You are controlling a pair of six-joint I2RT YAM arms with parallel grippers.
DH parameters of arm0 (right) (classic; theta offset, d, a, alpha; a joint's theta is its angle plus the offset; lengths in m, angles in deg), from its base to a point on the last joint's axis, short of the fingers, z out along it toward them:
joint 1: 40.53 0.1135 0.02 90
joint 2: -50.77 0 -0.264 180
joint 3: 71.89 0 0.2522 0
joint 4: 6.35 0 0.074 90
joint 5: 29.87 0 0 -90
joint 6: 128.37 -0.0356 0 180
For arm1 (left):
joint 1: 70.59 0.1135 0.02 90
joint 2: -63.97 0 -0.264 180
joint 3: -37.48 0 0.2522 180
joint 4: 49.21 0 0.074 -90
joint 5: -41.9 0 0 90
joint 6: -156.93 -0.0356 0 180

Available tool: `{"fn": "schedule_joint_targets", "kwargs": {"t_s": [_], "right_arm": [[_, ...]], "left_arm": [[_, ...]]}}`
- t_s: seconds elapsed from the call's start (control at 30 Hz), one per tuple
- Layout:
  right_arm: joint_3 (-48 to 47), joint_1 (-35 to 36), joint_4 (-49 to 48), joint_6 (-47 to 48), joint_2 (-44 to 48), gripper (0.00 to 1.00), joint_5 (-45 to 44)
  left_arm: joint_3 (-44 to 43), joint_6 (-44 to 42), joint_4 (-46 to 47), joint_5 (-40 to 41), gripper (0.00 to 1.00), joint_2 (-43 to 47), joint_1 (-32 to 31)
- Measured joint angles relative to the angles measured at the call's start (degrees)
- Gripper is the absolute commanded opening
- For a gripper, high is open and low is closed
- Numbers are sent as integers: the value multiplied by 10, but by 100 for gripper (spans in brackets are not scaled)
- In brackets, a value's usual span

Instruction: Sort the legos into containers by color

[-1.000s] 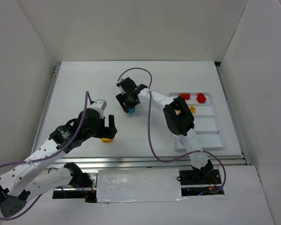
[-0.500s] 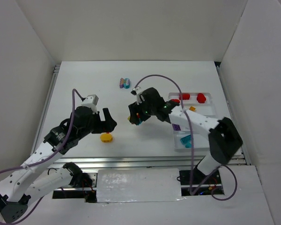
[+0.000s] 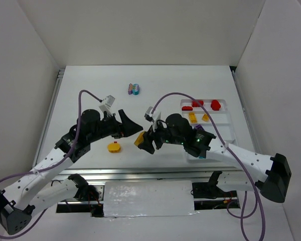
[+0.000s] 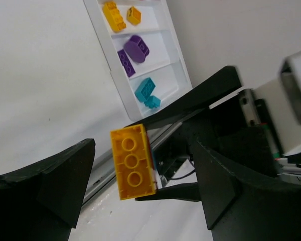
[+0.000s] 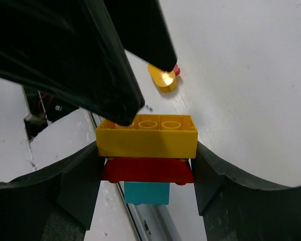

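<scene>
Yellow on top, red in the middle, teal below: this brick stack (image 5: 146,150) is clenched from both sides by the right hand (image 5: 146,168) over the bench (image 3: 90,85), well to the left of the white tray (image 3: 233,131). The left hand (image 4: 143,150) is released, its fingers standing on each side of the yellow brick (image 4: 132,165) without gripping it.

The stack (image 5: 146,150) runs yellow over red over teal. The white tray (image 3: 226,136) holds red, yellow, purple and teal legos (image 3: 215,105).
</scene>
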Motion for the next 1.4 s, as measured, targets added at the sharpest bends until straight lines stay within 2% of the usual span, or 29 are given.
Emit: {"fn": "schedule_joint_targets", "kwargs": {"t_s": [0.17,0.37,0.43,0.57,0.6,0.73,0.83,0.87,0.93,1.0,1.03,1.23,1.4], "right_arm": [[-2,15,2,2,9,20,-36],[-1,23,3,2,19,21,-61],[-2,25,1,5,25,22,-70],[-13,33,3,14,18,24,-87],[-19,34,6,16,14,24,-92],[-39,38,30,30,-5,25,-120],[-39,40,38,31,-10,26,-124],[-39,41,39,31,-10,28,-125],[-39,42,39,32,-10,33,-126],[-39,42,38,35,-10,72,-127],[-39,42,38,35,-9,99,-128],[-16,43,-5,19,22,100,-129],[27,36,-5,-3,99,100,-118]], "left_arm": [[31,10,17,-43,89,-21,-1],[36,19,24,-72,75,-28,-2],[36,19,30,-86,66,-30,-3],[37,18,57,-116,60,-44,-6],[37,17,62,-118,57,-49,-6],[40,20,70,-108,15,-67,-5],[43,15,69,-110,1,-74,-7],[43,14,69,-109,0,-74,-7],[43,12,70,-109,0,-75,-8],[43,7,73,-107,0,-74,-8],[46,7,78,-105,0,-72,-8],[52,-3,89,-82,0,-31,-24],[46,-20,70,-19,0,6,-24]]}}
